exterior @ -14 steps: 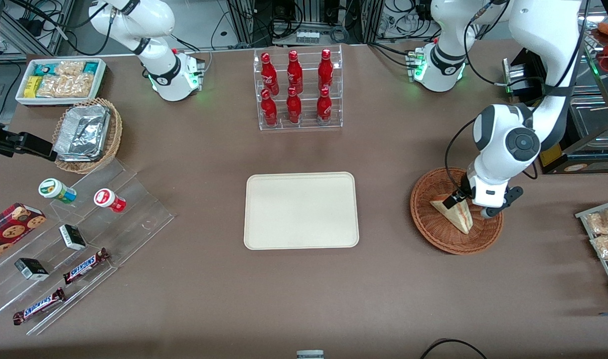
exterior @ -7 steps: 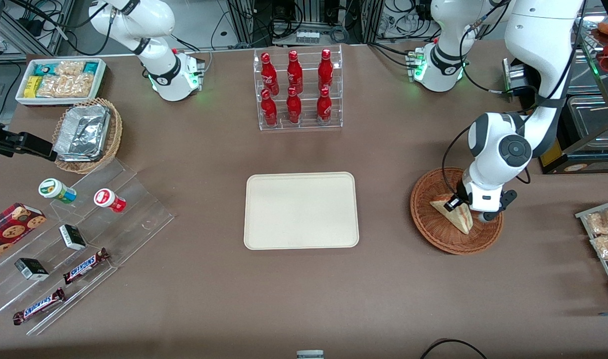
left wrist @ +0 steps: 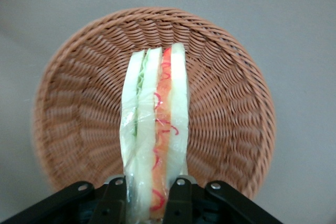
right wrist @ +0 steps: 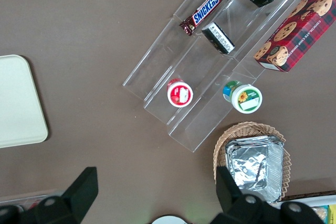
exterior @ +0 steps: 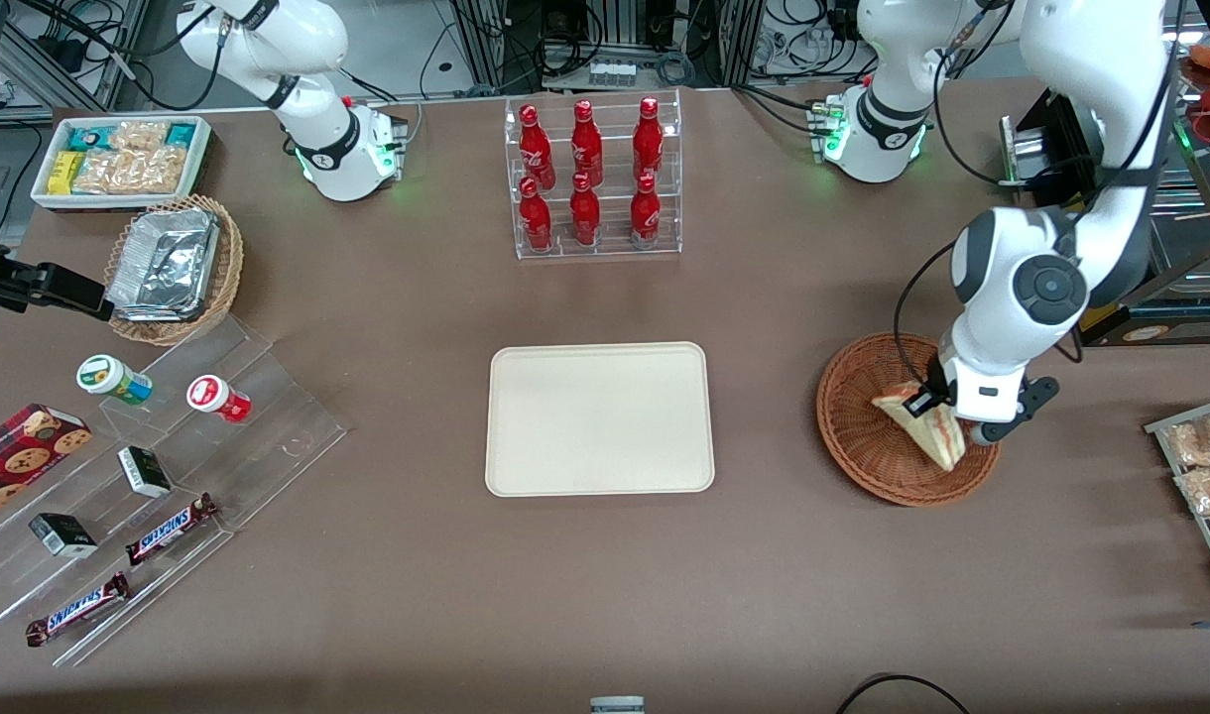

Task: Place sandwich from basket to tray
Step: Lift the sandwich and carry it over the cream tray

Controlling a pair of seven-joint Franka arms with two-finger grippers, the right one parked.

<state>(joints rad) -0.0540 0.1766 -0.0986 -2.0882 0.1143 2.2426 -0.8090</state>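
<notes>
My gripper (exterior: 947, 416) hangs over the reddish-brown wicker basket (exterior: 858, 436) at the working arm's end of the table, shut on the sandwich (exterior: 924, 424). In the left wrist view the clear-wrapped wedge (left wrist: 156, 129) is clamped between the two black fingers (left wrist: 178, 198), its red, green and pale layers on edge above the basket's woven floor (left wrist: 226, 124). The wedge still rests in the basket. The cream tray (exterior: 599, 417) lies flat mid-table with nothing on it, well apart from the basket.
A clear rack of red bottles (exterior: 591, 178) stands farther from the camera than the tray. Toward the parked arm's end are a lighter basket with foil trays (exterior: 174, 268), a white snack bin (exterior: 121, 159) and an acrylic stand with snacks (exterior: 159, 476). Packets on a rack (exterior: 1205, 466) lie beside the basket.
The gripper has shut on the sandwich. The sandwich has shifted toward the basket's rim nearer the working arm's end.
</notes>
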